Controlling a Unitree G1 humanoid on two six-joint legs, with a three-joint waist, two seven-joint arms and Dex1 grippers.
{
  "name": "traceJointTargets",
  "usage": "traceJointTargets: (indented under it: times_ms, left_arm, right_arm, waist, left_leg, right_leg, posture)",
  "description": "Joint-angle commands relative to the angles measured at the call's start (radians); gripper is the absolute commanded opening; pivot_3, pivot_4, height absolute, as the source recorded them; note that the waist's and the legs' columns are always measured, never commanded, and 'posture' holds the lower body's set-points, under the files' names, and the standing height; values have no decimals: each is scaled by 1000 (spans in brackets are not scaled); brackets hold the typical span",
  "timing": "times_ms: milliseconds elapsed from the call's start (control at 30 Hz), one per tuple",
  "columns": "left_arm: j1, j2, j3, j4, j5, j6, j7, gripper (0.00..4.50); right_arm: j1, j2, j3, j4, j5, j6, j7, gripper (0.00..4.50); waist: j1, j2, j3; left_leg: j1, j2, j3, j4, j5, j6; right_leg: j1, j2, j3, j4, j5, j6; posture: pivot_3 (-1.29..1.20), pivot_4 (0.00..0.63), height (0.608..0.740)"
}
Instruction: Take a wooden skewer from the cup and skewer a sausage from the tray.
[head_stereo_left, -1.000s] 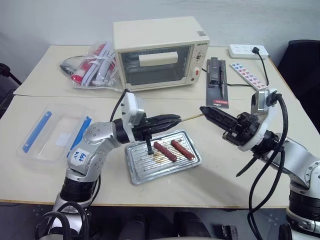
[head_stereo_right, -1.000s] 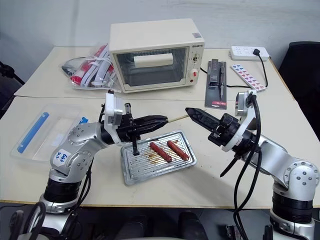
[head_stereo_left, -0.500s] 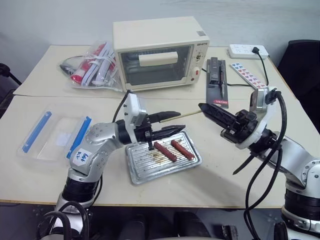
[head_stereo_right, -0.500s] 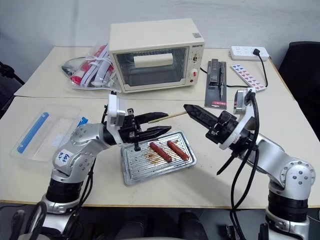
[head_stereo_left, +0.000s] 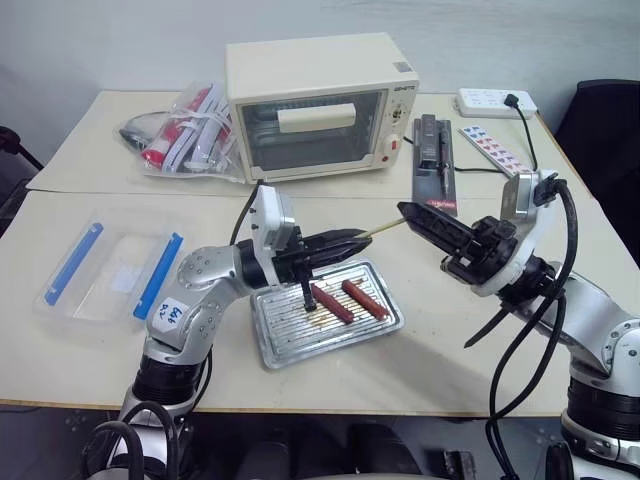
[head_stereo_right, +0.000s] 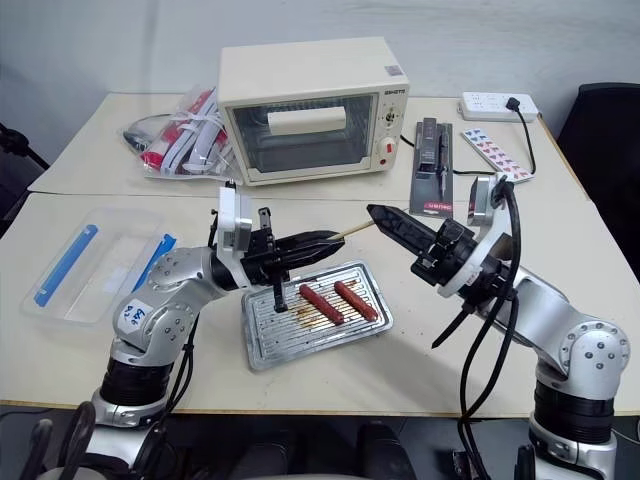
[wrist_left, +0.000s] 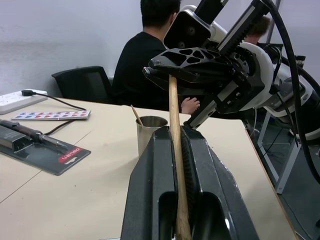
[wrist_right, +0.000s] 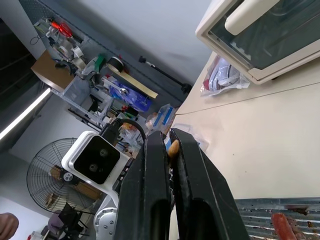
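The thin pale tan wooden skewer (head_stereo_left: 377, 232) is mostly hidden; one short stretch shows in the head views, bridging the left gripper (head_stereo_left: 352, 240) and right gripper (head_stereo_left: 412, 213); both have their jaws pressed together on it, one at each end. Its long axis runs nearly level above the shiny silver ribbed tray (head_stereo_left: 283, 338), rising slightly toward the right gripper; two reddish-brown sausages (head_stereo_left: 330, 303) lie below. In the left wrist view the small grey metal cup (wrist_left: 150, 131) stands on the bench (head_stereo_left: 440, 340), holding another stick.

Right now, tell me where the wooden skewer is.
The wooden skewer hangs above the tray's far edge in the head views, one end in the left gripper, the other in the right gripper.
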Motion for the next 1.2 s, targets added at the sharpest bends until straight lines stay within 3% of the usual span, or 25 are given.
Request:
traceJointTargets:
  times_ms: [33, 67, 267, 333, 433, 567, 667, 800, 1033, 1200]
  left_arm:
    - [-23, 4, -1, -19, 11, -8, 20, 26]
    - [-23, 5, -1, -20, 11, -7, 21, 0]
    - [-20, 17, 7, -23, 12, -2, 27, 0]
    - [-15, 34, 21, -30, 9, 6, 28, 0]
    - [0, 82, 48, -38, 0, 18, 18, 0]
    - [32, 164, 111, -58, -22, 43, 8, 0]
    - [73, 223, 178, -79, -53, 80, 17, 0]
    - [149, 282, 235, -123, -66, 101, 26, 0]
    - [237, 324, 290, -229, -106, 145, 73, 0]
    - [263, 338, 301, -258, -117, 158, 89, 0]
  right_arm:
    - [-1, -24, -13, -61, 19, 3, 56, 0]
    - [1, -27, -13, -62, 19, 1, 63, 536]
    - [7, -142, 11, -80, 19, 14, 52, 1868]
    - [12, -208, 23, -85, 19, 21, 41, 1868]
    - [33, -332, 53, -84, -111, 62, 47, 1868]
    - [26, -420, 168, -125, -480, 70, 146, 1868]
    - [3, -406, 250, -122, -653, 43, 155, 2193]
    - [-5, -444, 415, -205, -968, -21, 240, 3117]
    - [-4, -372, 576, -226, -1242, -71, 321, 3117]
    - [-17, -268, 619, -198, -1318, -41, 330, 3117]
  waist:
    - [0, 0, 0]
    - [0, 0, 0]
    - [0, 0, 0]
    - [1, 0, 0]
    - [0, 0, 0]
    - [0, 0, 0]
    - [-1, 0, 0]
    - [0, 0, 1]
    - [4, 0, 1]
    - [1, 0, 1]
  left_leg:
    - [0, 0, 0, 0, 0, 0]
    - [0, 0, 0, 0, 0, 0]
    - [0, 0, 0, 0, 0, 0]
    - [0, 0, 0, 0, 0, 0]
    - [0, 0, 0, -1, 0, 0]
    - [0, 0, 0, -1, 0, 0]
    - [0, 0, 0, -1, 0, 0]
    - [0, 0, 0, -2, 0, 0]
    - [0, 0, -1, -3, -1, -1]
    - [0, 0, -1, -3, -1, -1]
  right_leg:
    - [0, 0, 0, 0, 0, 0]
    - [0, 0, 0, 0, 0, 0]
    - [0, 0, 0, 0, 0, 0]
    - [0, 0, 0, -1, 0, 0]
    - [0, 0, 0, -1, 0, 0]
    - [0, 0, 0, -2, 0, 0]
    - [0, 0, 0, -2, 0, 0]
    - [0, 0, 0, -3, 0, 0]
    - [0, 0, 0, -4, 0, 0]
    - [0, 0, 0, -4, 0, 0]
  posture:
    - [0, 150, 740]
    - [0, 150, 740]
    - [0, 150, 740]
    - [0, 150, 740]
    - [0, 150, 740]
    - [0, 150, 740]
    - [0, 150, 740]
    - [0, 150, 740]
    - [0, 150, 740]
    - [0, 150, 740]
